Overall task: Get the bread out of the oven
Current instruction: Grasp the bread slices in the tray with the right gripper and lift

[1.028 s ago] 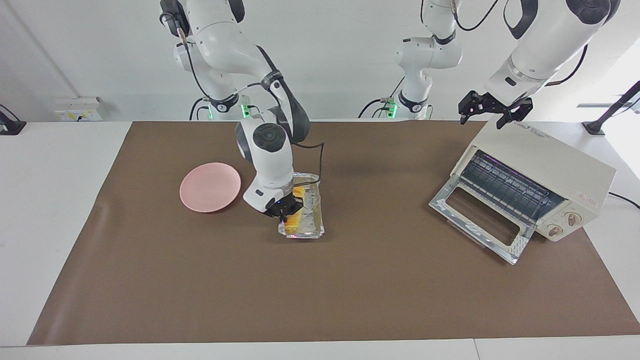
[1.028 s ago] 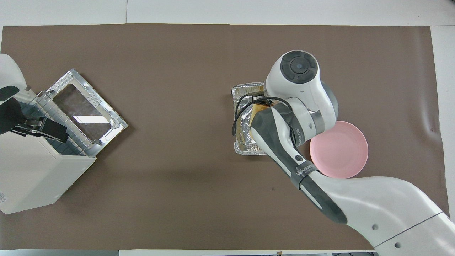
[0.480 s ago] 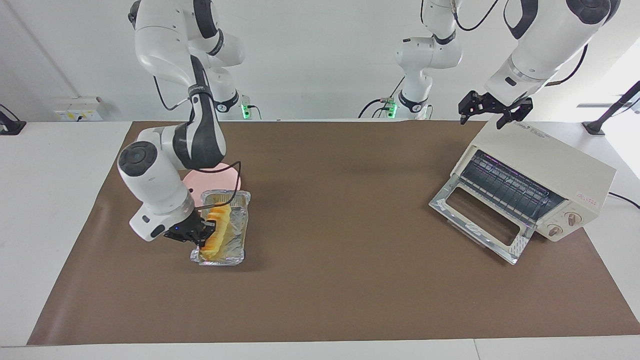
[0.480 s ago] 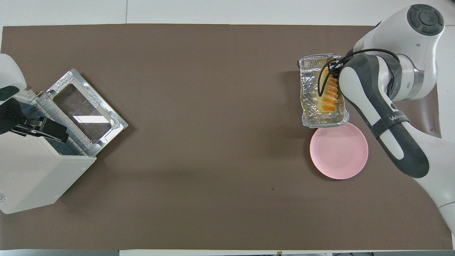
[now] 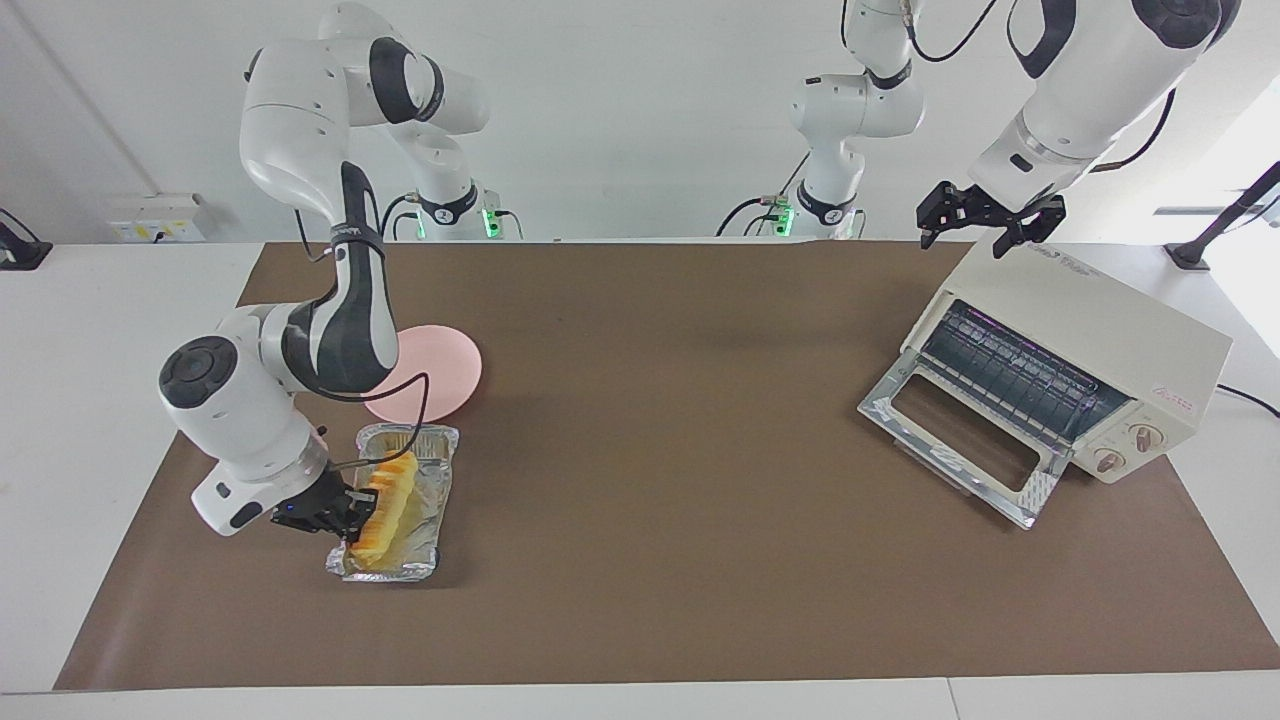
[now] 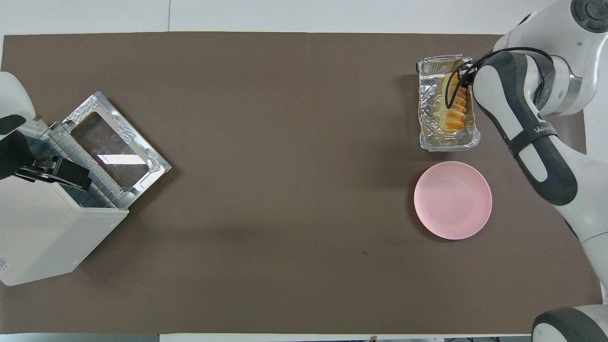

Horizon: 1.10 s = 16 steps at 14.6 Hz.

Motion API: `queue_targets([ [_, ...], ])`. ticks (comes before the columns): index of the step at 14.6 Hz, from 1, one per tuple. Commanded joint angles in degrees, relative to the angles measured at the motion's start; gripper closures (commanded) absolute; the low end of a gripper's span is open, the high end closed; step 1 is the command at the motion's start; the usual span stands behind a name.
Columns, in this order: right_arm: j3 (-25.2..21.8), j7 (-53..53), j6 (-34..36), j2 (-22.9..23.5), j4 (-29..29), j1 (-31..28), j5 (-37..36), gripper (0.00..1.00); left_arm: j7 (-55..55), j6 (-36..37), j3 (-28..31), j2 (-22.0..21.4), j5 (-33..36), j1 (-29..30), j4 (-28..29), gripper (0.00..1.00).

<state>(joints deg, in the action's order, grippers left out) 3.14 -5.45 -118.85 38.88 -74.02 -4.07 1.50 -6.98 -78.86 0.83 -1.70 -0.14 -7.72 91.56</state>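
Observation:
The bread (image 5: 384, 502) (image 6: 454, 107) lies in a crinkled foil tray (image 5: 420, 500) (image 6: 431, 114), out of the oven, toward the right arm's end of the table and farther from the robots than the pink plate. My right gripper (image 5: 345, 520) is shut on the tray's side wall next to the bread; I cannot tell whether the tray touches the mat. The oven (image 5: 1090, 335) (image 6: 42, 232) stands at the left arm's end with its glass door (image 5: 955, 440) (image 6: 111, 152) dropped open and its rack bare. My left gripper (image 5: 985, 232) waits open just over the oven's top.
A round pink plate (image 5: 440, 372) (image 6: 452, 199) with nothing on it lies on the brown mat (image 5: 700, 400), between the tray and the robots. The right arm's elbow hangs over the mat's edge beside the tray.
The right arm has carried the foil tray with the bread from the mat's middle to the right arm's end, past the plate and away from the robots. The left arm has not moved.

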Motion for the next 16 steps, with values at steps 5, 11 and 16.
queue_targets([
  [5,0.6,-1.8,-7.4,-0.2,-3.8,-0.2,2.6,0.0,0.4,-0.4,-0.5,-0.8,-0.6,0.9,0.3,0.0],
  [11,0.5,0.9,3.3,-2.6,-1.9,4.0,-5.4,0.0,0.4,-0.4,-0.5,-0.8,-0.6,0.9,0.3,0.0],
  [16,0.5,3.8,-1.5,-2.9,-5.7,5.0,-6.6,0.01,0.4,-0.4,-0.5,-0.8,-0.6,0.9,0.3,0.0],
])
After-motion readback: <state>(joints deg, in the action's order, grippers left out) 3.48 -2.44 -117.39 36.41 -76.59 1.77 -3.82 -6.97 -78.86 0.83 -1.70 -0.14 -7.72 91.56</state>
